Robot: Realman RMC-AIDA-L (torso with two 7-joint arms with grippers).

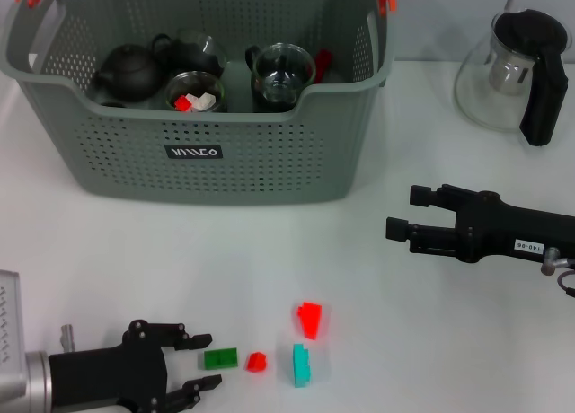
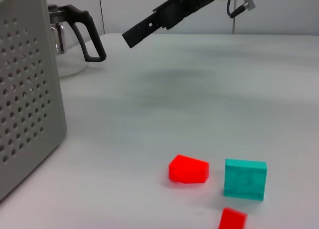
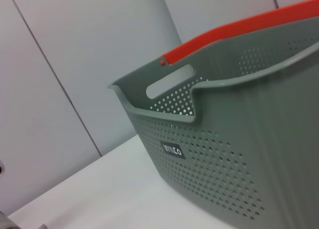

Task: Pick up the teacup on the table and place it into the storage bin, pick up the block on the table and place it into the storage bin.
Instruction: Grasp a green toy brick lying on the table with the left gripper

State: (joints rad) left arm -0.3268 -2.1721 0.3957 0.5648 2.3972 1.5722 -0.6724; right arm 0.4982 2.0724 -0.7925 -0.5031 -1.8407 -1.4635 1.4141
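The large grey perforated plastic storage bin [image 1: 207, 153] stood at twelve o'clock on the white table [image 1: 108, 260] and already held two glass teacups [image 1: 282, 74], one containing small red and white pieces, beside a dark teapot [image 1: 128, 72]; no teacup remained on the table, so that half of the task appeared done. Four blocks were left at six o'clock: a flat green rectangular block [image 1: 220, 358], a small red block [image 1: 257, 361], a red wedge-shaped block [image 1: 310, 319] and a teal stepped block [image 1: 301, 364]. The left gripper [image 1: 199, 364] lay low at seven o'clock, its fingers apart and empty, the green block just beyond their tips, long axis running three to nine o'clock. The right gripper [image 1: 402, 214] hovered at three o'clock, fingers parted, holding nothing. A clear glass teapot with black handle [image 1: 512, 72] stood at two o'clock.
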